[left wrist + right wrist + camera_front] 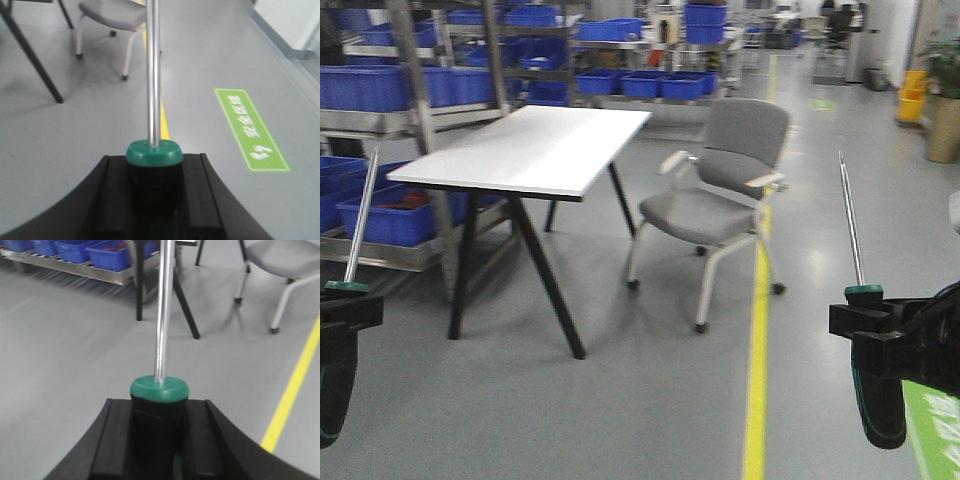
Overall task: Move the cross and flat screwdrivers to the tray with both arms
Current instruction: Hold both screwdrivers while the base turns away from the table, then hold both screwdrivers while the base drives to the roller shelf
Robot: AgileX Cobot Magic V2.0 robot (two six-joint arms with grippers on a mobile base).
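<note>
Both sides carry the same load. My left gripper [155,170] is closed on the black handle of the first screwdriver [153,75]. Its black fingers [112,200] press the handle from either side. The green collar sits just past their tips, and the steel shaft runs straight away from me and out of the top of the left wrist view. Behind that shaft a yellow floor line [165,122] passes, and a green floor sign [250,130] lies off to its right. My right gripper [159,410] is clamped the same way on the second screwdriver [163,305], handle between the fingers [115,440], green collar just beyond them, shaft pointing ahead toward the black legs of the white table [535,145]. In the front view both shafts rise nearly upright from the lower corners, each leaning a little toward the middle. The handles hang below the jaws, off the grey floor. Beyond them the table stands to the left, backed by shelving full of blue bins [390,215], and a grey chair [720,190] stands just beside the table on the right. I cannot tell from any view which tip is cross and which is flat
</note>
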